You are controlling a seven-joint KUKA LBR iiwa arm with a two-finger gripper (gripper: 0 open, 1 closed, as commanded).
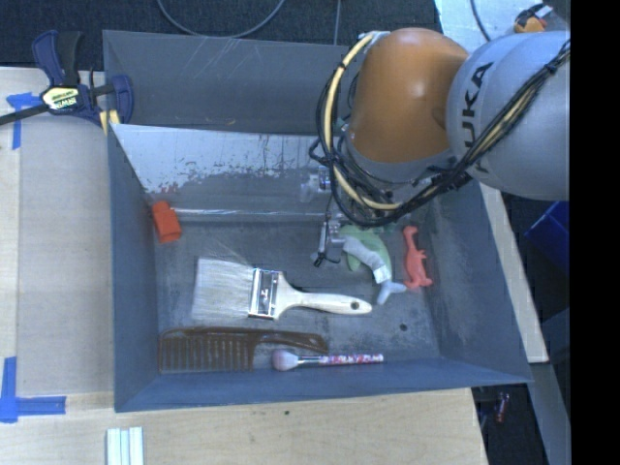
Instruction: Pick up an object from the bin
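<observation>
My gripper [324,254] hangs low over the right middle of the bin, mostly hidden under the arm's orange cover. Just right of it lies a pale green thing [366,239] with a grey-blue part [380,272] running down to the right. A coral-red plastic piece [416,259] lies further right, against the bin's right slope. Below the gripper lies a paintbrush [260,294] with pale bristles, a metal band and a cream handle that points right.
A dark brown comb [237,347] and a small brush with a pink patterned handle [327,359] lie along the front wall. An orange block [167,221] sits at the far left. The arm reaches in from the upper right.
</observation>
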